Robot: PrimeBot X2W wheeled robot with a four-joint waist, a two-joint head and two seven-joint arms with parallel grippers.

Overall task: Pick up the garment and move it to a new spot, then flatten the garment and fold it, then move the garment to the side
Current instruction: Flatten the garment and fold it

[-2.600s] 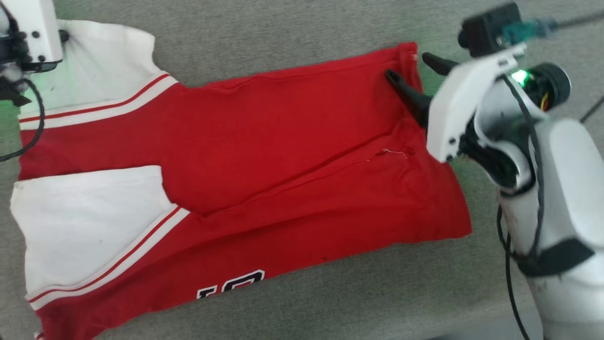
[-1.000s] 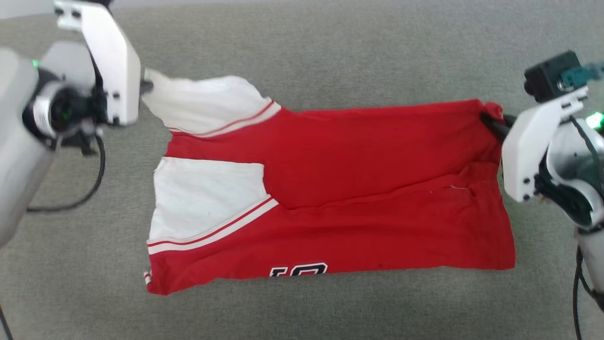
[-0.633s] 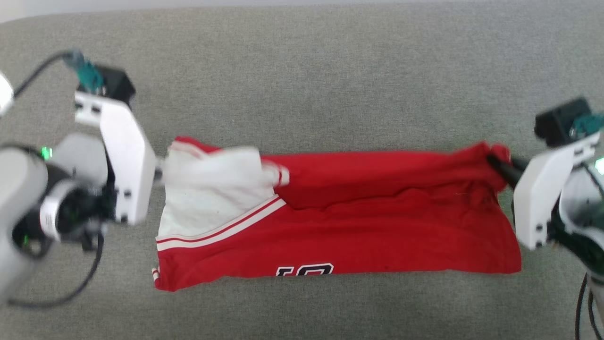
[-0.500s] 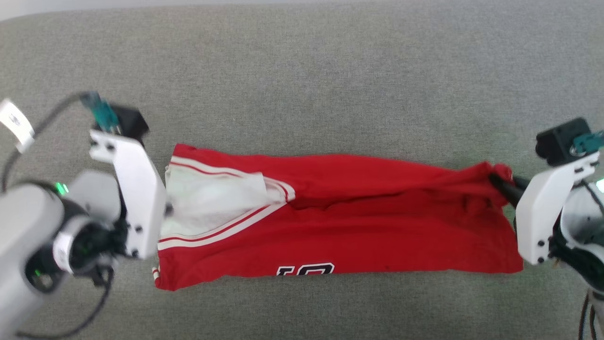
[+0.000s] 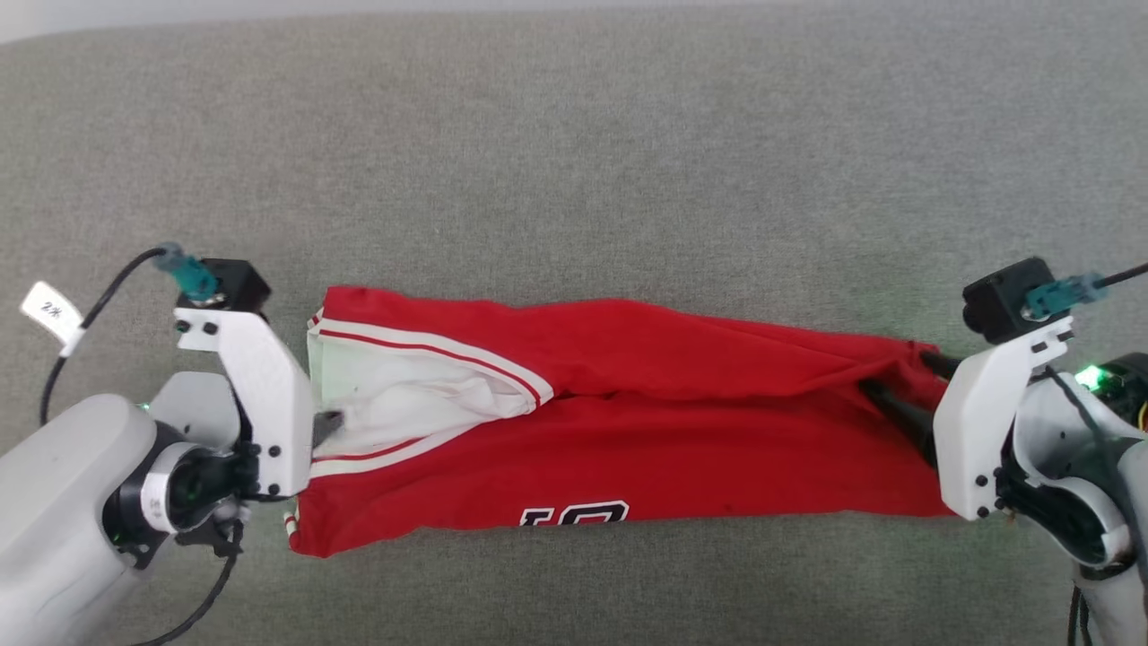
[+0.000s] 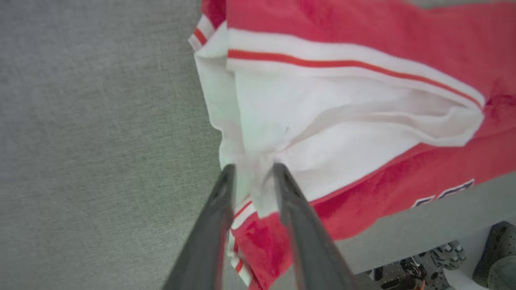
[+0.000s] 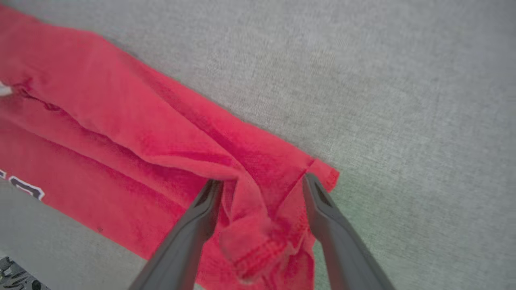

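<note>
Currently the left gripper (image 5: 327, 422) has its fingers nearly together, pinching a pucker of white inner cloth at the armhole end of the garment (image 5: 673, 449). I note the garment lies folded lengthwise as a long red band across the grey fabric surface (image 5: 574, 135), with partial black lettering along its near edge. At the hem end the right gripper (image 5: 895, 372) stands spread wide, with red hem bunched loosely between its fingers.

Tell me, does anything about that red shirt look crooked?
Yes: the garment is unevenly folded: white inner cloth bulges at its left end, and its right corner lies crumpled between the spread fingers of the right gripper.
</note>
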